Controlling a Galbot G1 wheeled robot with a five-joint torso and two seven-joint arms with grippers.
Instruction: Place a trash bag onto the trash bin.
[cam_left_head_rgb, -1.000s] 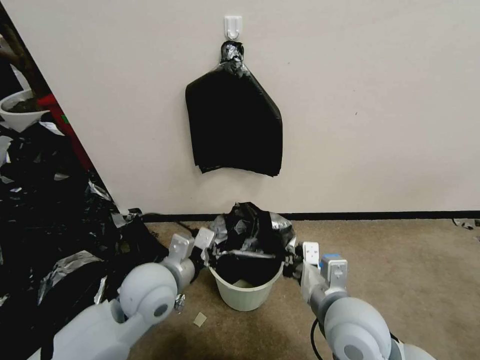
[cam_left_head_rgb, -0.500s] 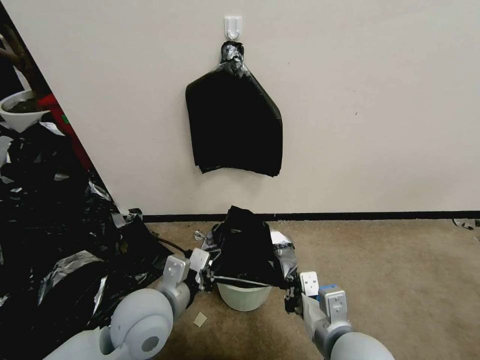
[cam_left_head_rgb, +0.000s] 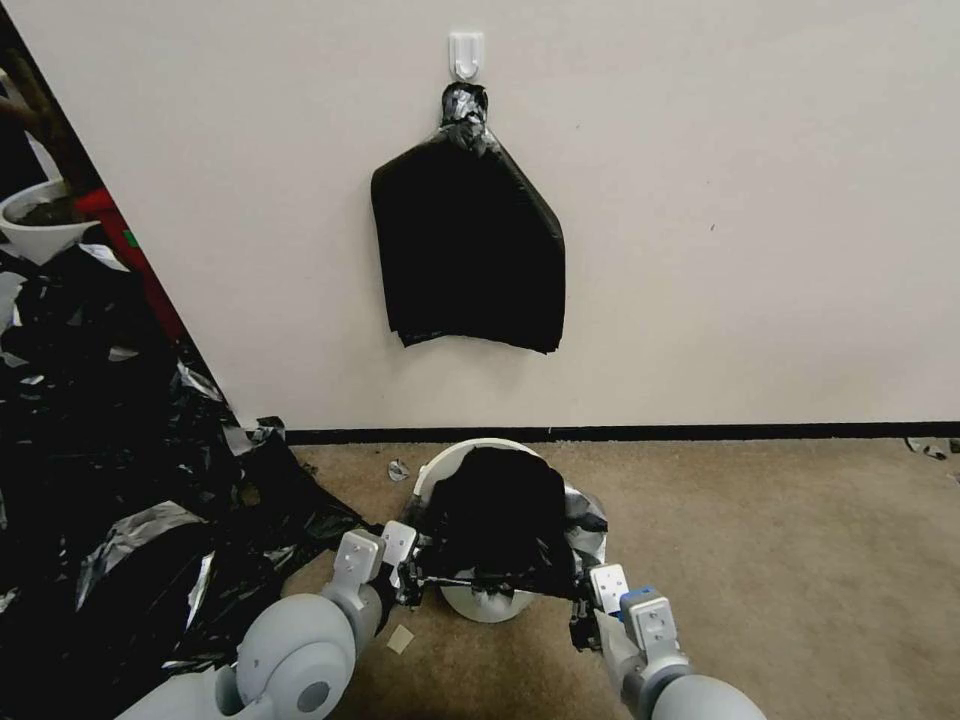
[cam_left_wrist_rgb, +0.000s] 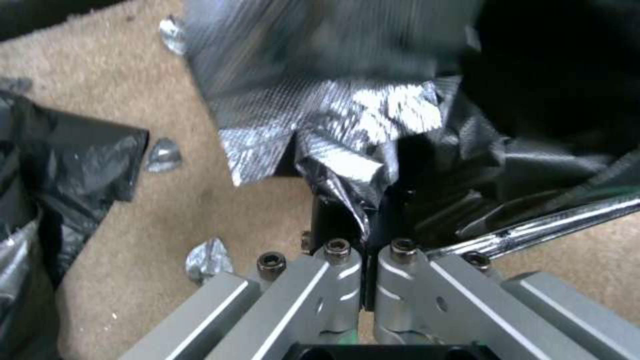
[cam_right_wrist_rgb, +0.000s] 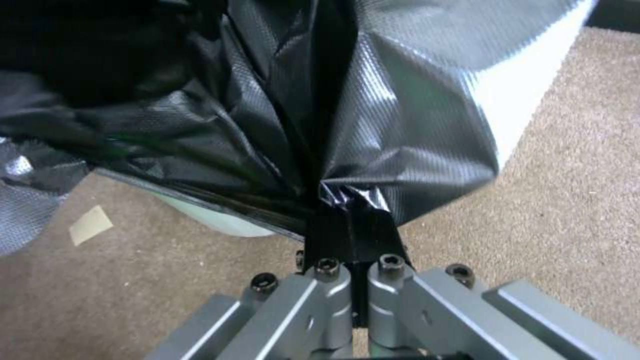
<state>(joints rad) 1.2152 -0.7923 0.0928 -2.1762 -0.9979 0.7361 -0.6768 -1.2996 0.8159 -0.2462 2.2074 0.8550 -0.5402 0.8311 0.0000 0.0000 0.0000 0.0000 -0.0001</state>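
Even indoor light; wrist views blurred, film glaring.

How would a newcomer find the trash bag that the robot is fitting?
Look below the black bundle hanging on the wall. On the carpet, the trash bag is stretched over the trash bin. Unlike the scrap heap, both grippers hold it.

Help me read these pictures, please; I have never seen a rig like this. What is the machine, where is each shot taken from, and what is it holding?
It is a wheeled robot with two arms. The wide picture comes from its head, looking down at a carpet by a wall. The other two come from cameras on its wrists. The left gripper and the right gripper are each shut on an edge of the trash bag, stretched between them over the trash bin, which stands upright on the carpet. A black bundle hangs from a wall hook; black plastic scraps lie heaped on the left.
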